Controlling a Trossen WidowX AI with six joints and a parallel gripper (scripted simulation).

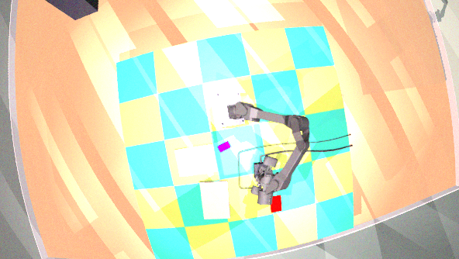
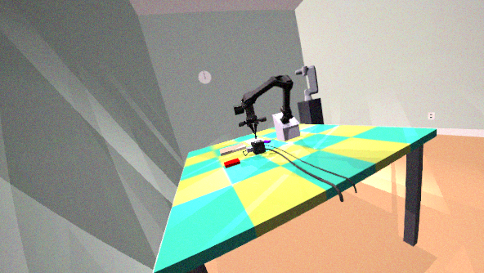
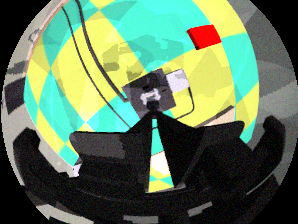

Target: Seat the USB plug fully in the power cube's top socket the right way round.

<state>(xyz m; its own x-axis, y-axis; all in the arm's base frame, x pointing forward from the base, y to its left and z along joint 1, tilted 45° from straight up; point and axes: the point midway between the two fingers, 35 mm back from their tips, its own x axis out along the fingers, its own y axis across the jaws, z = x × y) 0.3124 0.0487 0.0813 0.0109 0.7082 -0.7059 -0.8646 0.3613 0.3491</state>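
Observation:
The dark power cube (image 2: 257, 147) (image 3: 166, 101) stands on the checkered table, with a pale bone-shaped detail showing over its top in the wrist view. My gripper (image 2: 256, 136) (image 3: 153, 115) is shut on the small black USB plug (image 3: 153, 105), pointing down just above the cube's top. The cube's edges look turned relative to my fingers in the wrist view. The fingertips and most of the cube are hidden under the arm in the top view. The socket opening and the plug's metal end cannot be made out, so whether they touch is unclear.
A white plug block (image 3: 177, 80) with a looping thin cable sits at the cube's side. Two dark cables run off the table edge. A red block (image 1: 276, 204) (image 2: 232, 163) (image 3: 205, 37), a purple block (image 1: 224, 146) (image 2: 266, 141) and pale slabs (image 1: 215, 202) (image 1: 194, 160) lie nearby.

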